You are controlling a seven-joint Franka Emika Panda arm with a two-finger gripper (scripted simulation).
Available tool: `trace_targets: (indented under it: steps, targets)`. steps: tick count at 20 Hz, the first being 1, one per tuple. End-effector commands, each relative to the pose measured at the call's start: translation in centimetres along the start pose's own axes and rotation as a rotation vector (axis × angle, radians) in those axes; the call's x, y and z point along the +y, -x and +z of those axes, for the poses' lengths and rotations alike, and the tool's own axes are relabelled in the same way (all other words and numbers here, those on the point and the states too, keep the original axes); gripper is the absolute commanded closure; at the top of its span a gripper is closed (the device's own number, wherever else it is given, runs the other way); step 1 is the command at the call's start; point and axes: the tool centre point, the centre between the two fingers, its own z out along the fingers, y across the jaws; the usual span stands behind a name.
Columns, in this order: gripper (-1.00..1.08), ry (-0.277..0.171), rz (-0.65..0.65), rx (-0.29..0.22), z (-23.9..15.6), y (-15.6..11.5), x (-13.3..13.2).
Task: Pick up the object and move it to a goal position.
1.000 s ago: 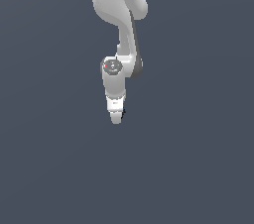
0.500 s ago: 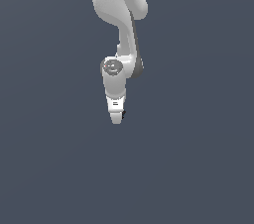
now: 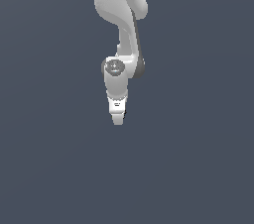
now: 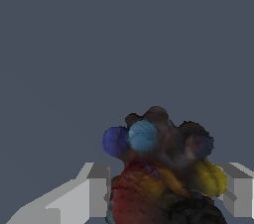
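arm (image 3: 119,15): hangs down mid-scene, white | tool (image 3: 118,119): points down, fingers (image 4: 92,193) narrow, clamped on either side of the object (image 4: 161,168) | object: dark lumpy clump with blue, yellow, red knobs, sits between the fingers | background: plain grey

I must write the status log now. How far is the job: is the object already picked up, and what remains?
Done: the pincer seems shut on the object; the wrist view shows the knobbly multicoloured clump between the grey fingers. In hand: carrying it. Left: reaching the goal position, for which no marker is visible in either view.
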Motion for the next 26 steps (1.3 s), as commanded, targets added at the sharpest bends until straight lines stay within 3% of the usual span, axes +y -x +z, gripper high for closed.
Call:
trace_targets:
  steps: [1,16,26]
  targets:
    - [1.08,0.001,0.000,0.001,-0.6,-0.6,0.9]
    - [1.08,-0.005,0.003,0.004,-5.6,-5.7,8.9]
    - [1.08,-0.006,0.003,0.002,-7.0,-7.1,11.5]
